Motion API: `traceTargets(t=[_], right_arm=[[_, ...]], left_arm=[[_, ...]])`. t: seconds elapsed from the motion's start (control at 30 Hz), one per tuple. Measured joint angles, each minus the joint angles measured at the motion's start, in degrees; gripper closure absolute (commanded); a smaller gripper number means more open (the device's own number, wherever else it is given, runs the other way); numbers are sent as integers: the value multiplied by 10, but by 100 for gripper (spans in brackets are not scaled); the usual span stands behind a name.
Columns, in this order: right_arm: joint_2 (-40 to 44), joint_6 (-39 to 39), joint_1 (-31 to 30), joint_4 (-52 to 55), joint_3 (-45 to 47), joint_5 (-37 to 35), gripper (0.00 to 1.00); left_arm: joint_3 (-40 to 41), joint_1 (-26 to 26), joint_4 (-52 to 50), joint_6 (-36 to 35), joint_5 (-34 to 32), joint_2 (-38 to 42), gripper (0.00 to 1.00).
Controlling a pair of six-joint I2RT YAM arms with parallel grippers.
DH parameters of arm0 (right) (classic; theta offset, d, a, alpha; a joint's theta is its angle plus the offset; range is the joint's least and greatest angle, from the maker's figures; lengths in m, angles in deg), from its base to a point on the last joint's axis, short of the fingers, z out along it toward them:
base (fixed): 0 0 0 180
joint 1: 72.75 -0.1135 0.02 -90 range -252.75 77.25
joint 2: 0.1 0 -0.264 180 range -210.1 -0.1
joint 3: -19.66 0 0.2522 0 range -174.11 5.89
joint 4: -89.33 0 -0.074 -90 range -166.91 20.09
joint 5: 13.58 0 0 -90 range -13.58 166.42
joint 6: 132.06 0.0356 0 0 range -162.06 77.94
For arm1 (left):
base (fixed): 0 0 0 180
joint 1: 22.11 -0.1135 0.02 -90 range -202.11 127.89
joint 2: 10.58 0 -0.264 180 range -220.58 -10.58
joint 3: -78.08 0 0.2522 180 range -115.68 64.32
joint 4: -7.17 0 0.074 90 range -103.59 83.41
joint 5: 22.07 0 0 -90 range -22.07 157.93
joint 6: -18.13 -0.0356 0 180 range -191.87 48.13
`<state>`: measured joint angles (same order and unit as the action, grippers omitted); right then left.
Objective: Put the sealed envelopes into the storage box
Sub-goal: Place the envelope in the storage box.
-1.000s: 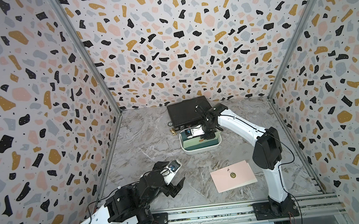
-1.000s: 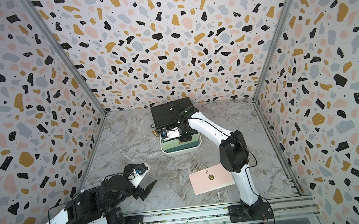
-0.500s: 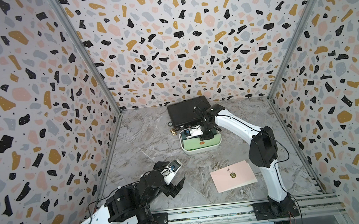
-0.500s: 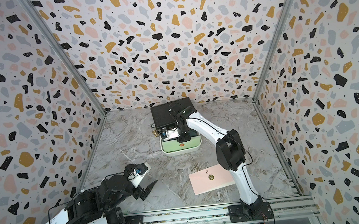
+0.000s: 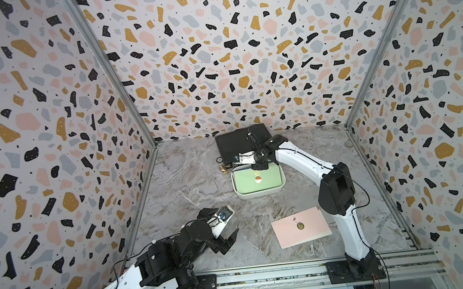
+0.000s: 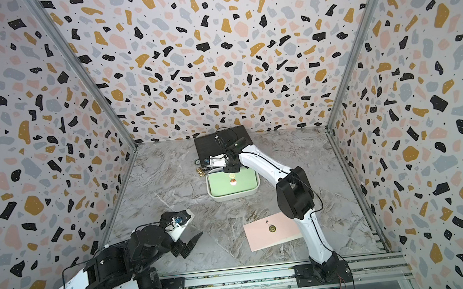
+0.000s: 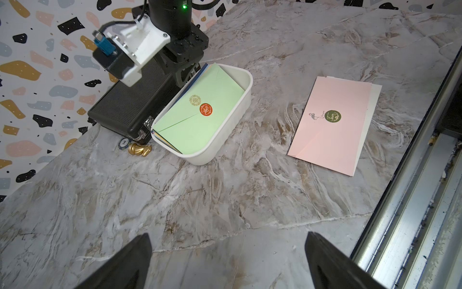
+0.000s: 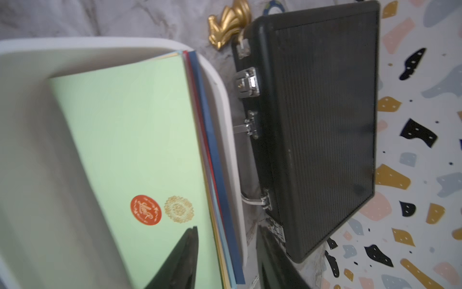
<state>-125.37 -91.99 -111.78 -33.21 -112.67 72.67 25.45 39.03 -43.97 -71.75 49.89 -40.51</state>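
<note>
The grey marbled desk spreads beneath both tools. A closed black ribbed briefcase with metal latches lies just beyond the right tool. The shallow white plastic storage box sits directly under that tool, its long wall close beside the briefcase's latches.

A pink paper envelope with a dark green seal lies flat on the desk, well apart from both tools. It rests on a cream envelope, of which only an edge shows.

A pale green paper envelope with a red round seal lies on top of a stack in the box, and navy, red and yellow edges show beside it. One of the right tool's fingers hangs over the green envelope, the other over the gap between box and briefcase. Its jaws are parted partway and grip nothing.

The left tool hovers above bare desk, jaws spread wide and empty.

A small gold figurine and a round chip lie by the briefcase's corner, off to the side of the right tool.
</note>
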Motion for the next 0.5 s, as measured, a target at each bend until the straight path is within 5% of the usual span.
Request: traceTargets(t=[0.13,0.3,0.5], right_arm=[[64,115,4,-69,71,-43,59],[291,340,41,-178,315,-89,69],[529,581,144,-232,556,-102,59]], left_arm=[[0,0,0,32,-19,0,1],[0,-3,3,120,-37,-4,1],[18,-4,74,241,-12,-76,1]])
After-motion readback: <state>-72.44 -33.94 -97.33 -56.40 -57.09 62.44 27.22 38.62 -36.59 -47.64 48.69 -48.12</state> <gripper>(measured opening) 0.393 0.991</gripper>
